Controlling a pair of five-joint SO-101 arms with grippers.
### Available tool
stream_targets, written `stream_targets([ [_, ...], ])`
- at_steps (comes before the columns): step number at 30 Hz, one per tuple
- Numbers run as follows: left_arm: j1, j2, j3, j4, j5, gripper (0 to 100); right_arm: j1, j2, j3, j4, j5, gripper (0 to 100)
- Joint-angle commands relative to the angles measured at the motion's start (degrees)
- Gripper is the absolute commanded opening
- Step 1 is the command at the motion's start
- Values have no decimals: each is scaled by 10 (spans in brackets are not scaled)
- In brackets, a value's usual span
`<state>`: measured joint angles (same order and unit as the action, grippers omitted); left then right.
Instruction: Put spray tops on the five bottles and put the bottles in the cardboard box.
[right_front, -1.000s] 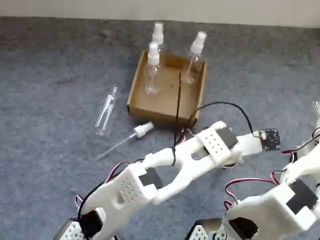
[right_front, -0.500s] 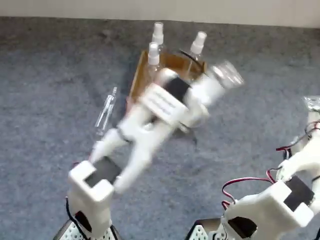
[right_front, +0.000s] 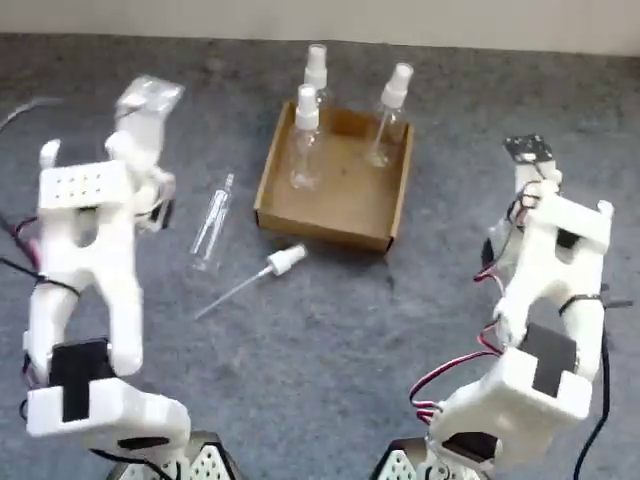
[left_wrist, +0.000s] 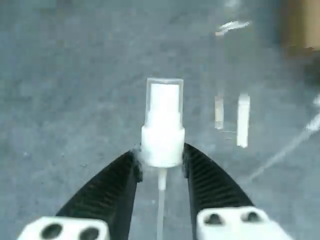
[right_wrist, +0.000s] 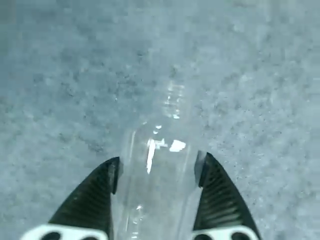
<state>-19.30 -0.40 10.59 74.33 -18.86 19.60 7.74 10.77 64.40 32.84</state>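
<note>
Spray top (left_wrist: 162, 125), white with a clear cap, is pinched at its collar by the left gripper (left_wrist: 160, 156). The black jaws are set narrow around it, and its thin tube runs back between them. From above, the left arm (right_front: 85, 250) stands raised at the far left of the grey carpet (right_front: 330, 360), well apart from the box.

To its right an empty bottle (right_front: 212, 225) lies on its side on the carpet, neck open. Next lies a loose spray top (right_front: 286, 259), its long tube pointing back toward the left arm and its head just beside the near wall of the cardboard box (right_front: 325, 222). Both lie between the left arm and the box.

In the far half of the box, a left capped bottle (right_front: 304, 150) and a right capped bottle (right_front: 385, 125) stand upright. A third capped bottle (right_front: 317, 68) rises at the far edge, its base hidden.

At the far right, the right arm (right_front: 550, 290) is raised. The right gripper (right_wrist: 157, 167) is closed around a clear bottle (right_wrist: 160, 145), whose neck points away from the wrist, over carpet.
</note>
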Motion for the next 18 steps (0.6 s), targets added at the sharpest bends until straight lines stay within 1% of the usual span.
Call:
stream_targets([
  [1, -37, 22, 53, -105, 4, 7, -7, -4, -29, -9, -25, 6],
  [4, -42, 73, 51, -147, 19, 8, -7, 23, -33, -9, -25, 6],
  [7, -41, 124, 19, -149, 21, 9, 3, 66, -69, -6, -25, 6],
  [8, -42, 136, 8, -149, 20, 18, 10, 78, -80, -5, -25, 6],
  [10, -44, 153, -11, -147, 19, 66, 22, 95, -100, -5, -24, 7],
  [14, -44, 154, -51, -101, 18, 167, 28, 99, -107, -5, -13, 7],
  [16, -44, 155, -87, -65, 18, 170, 27, 99, -106, -4, 12, 12],
  [18, -43, 156, -120, -40, 18, 171, 27, 102, -106, 8, 23, 50],
])
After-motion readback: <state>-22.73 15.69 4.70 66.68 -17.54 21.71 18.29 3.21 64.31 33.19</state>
